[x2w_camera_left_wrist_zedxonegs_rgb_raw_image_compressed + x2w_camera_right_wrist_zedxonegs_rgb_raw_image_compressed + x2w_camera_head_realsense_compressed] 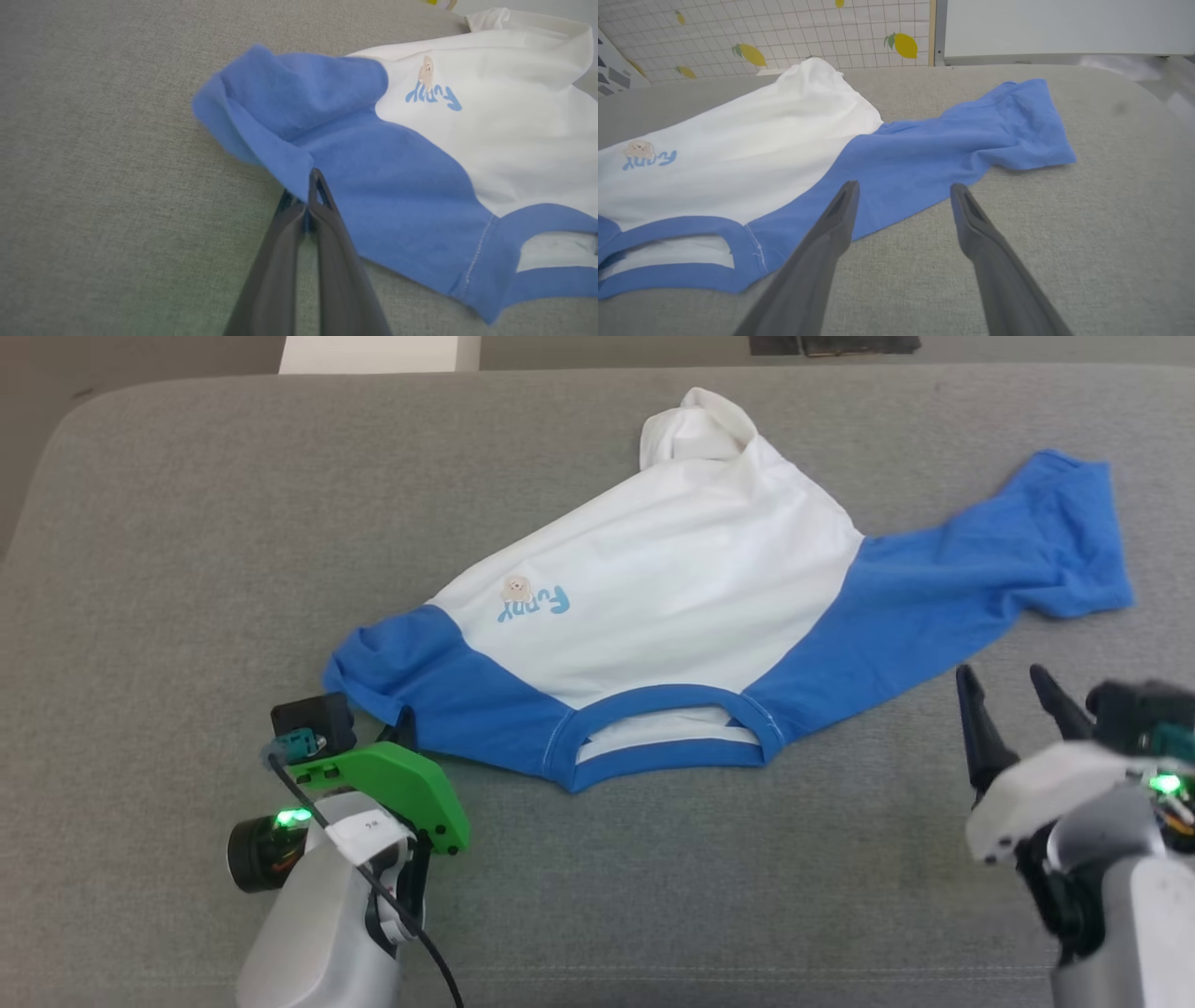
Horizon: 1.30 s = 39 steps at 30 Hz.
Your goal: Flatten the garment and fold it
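The garment (672,579) lies on the grey cushion with its blue collar (667,737) toward me, white body bunched at the far end. One blue sleeve stretches out to the right (1018,560); the other is folded short at the left (411,677). My left gripper (312,184) is shut on the edge of that left sleeve (299,116), fingertips pinching the blue cloth. In the head view its fingertips show past the green wrist mount (392,784). My right gripper (1006,686) stands open just short of the right sleeve (952,140), fingers (843,205) apart and holding nothing.
The grey cushion (187,569) spreads wide to the left and in front of the garment. Behind its far edge are a white board (1064,28) and a tiled wall with lemon prints (784,32).
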### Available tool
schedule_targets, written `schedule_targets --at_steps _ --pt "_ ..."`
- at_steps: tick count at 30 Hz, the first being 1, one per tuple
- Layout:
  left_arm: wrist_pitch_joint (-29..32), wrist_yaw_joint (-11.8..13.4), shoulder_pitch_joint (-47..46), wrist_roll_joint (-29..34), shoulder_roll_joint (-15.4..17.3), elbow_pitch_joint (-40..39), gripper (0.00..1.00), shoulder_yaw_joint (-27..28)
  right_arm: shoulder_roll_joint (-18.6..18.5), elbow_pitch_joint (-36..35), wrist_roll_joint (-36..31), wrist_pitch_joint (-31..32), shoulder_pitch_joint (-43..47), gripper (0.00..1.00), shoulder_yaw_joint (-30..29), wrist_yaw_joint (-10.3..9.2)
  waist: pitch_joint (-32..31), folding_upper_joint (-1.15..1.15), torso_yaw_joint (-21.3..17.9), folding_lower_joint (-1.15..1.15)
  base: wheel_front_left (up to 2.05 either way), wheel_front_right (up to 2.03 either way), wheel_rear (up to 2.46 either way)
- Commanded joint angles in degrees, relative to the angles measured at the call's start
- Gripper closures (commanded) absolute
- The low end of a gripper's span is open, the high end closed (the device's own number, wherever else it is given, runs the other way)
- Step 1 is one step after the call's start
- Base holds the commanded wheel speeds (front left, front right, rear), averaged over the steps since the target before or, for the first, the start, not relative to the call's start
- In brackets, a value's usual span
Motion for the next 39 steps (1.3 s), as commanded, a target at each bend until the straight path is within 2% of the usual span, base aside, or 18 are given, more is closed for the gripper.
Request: schedule_targets --at_steps 1,5,11,18,19,20,22,27,32,36,39 --pt "-0.5 -0.1 0.68 -0.64 0.0 -1.05 1.0 -0.06 0.1 2.45 -0.39 1.65 -3.08 0.0 -1.49 -0.09 1.16 0.0 1.33 0.0 0.0 0.0 0.0" --pt "-0.75 -0.3 0.92 -0.85 -0.42 -2.59 1.0 -0.99 0.1 10.88 -1.38 7.6 -9.65 0.0 -5.76 -0.09 2.71 0.0 3.11 0.0 0.0 0.0 0.0" --pt "-1.11 -0.49 0.04 -1.17 -0.91 -3.78 1.0 -2.12 0.1 20.31 -3.74 16.0 -16.75 0.0 -7.53 -0.09 4.96 0.0 4.69 0.0 0.0 0.0 0.0" --pt "-1.84 -0.71 -0.6 -1.38 -0.99 -4.04 1.0 -2.62 0.1 24.95 -6.72 23.94 -20.92 0.0 -6.44 -0.09 6.58 0.0 4.91 0.0 0.0 0.0 0.0" --pt "-1.93 -0.76 -0.61 -1.45 -1.0 -4.0 1.0 -2.68 0.1 25.34 -6.51 25.38 -20.98 0.25 -6.14 -0.09 6.66 0.0 4.89 0.0 0.0 0.0 0.0" --pt "-2.0 -0.79 -0.6 -1.5 -1.0 -3.95 1.0 -2.74 0.1 25.57 -6.09 26.75 -20.92 0.64 -5.91 -0.09 6.69 0.0 4.84 0.0 0.0 0.0 0.0" --pt "-2.11 -0.84 -0.53 -1.63 -0.95 -3.86 1.0 -2.77 0.1 25.05 -5.28 27.85 -20.66 1.0 -5.26 -0.09 6.59 0.0 4.7 0.0 0.0 0.0 0.0" --pt "-3.27 -1.68 0.02 -2.34 -0.88 -4.97 1.0 -2.72 0.1 19.57 -1.96 24.45 -18.03 1.0 -4.89 -0.09 4.72 0.0 4.32 0.0 0.0 0.0 0.0" --pt "-3.62 -4.25 1.69 -6.78 -0.93 -11.27 1.0 -0.9 0.1 8.27 1.04 22.25 -12.27 1.0 -4.37 -0.09 1.39 0.0 3.32 0.0 0.0 0.0 0.0" --pt "0.84 -7.5 2.02 -11.5 0.31 -18.75 1.0 -0.02 0.01 -4.21 0.95 25.11 -7.99 1.0 -4.2 -0.09 -1.33 0.0 2.62 0.0 0.0 0.0 0.0" --pt "5.67 -8.66 0.98 -13.58 2.3 -24.82 1.0 0.04 -1.21 -12.82 0.95 28.13 -6.8 1.0 -4.16 -0.09 -3.0 0.0 2.09 0.0 0.0 0.0 0.0"
